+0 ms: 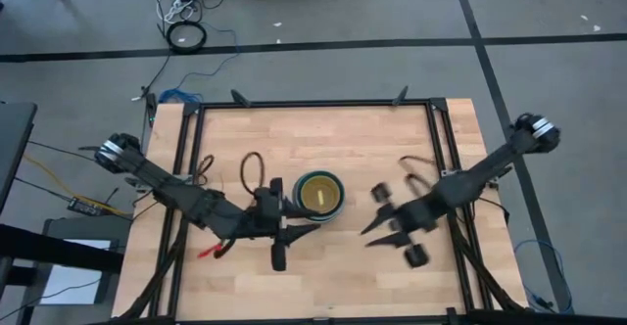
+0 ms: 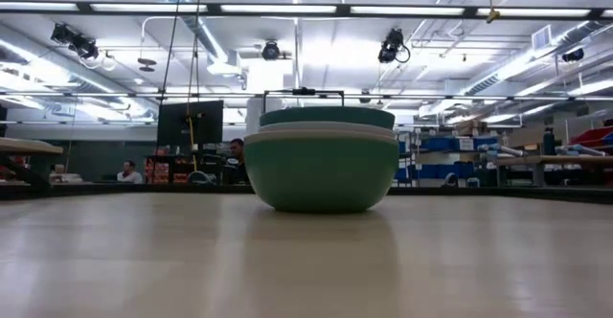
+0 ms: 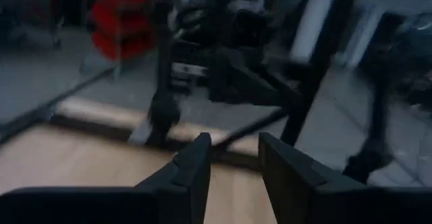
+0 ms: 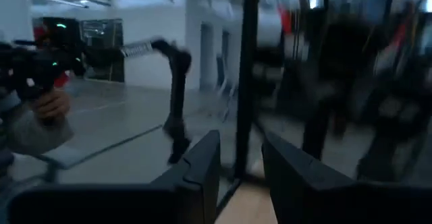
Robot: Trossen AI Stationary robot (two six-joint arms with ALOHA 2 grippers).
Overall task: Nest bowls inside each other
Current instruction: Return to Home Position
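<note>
The bowls (image 1: 319, 194) stand nested in one stack at the table's middle, a small yellow one innermost. In the low view the stack (image 2: 321, 170) rests on its green outer bowl's base, with a white and a dark teal rim above. My left gripper (image 1: 306, 229) hovers just near-left of the stack and points toward the table's right. My right gripper (image 1: 375, 232) hovers to the stack's right and points left. Both are open, with nothing between the fingers in the left wrist view (image 3: 235, 173) or the right wrist view (image 4: 241, 170). Neither shows in the low view.
Black frame rails (image 1: 431, 139) run along the table's left, right and far sides. Bare wood lies near and far of the stack. A person's hand (image 4: 50, 106) with a dark device shows beyond the table, and people sit far behind (image 2: 235, 155).
</note>
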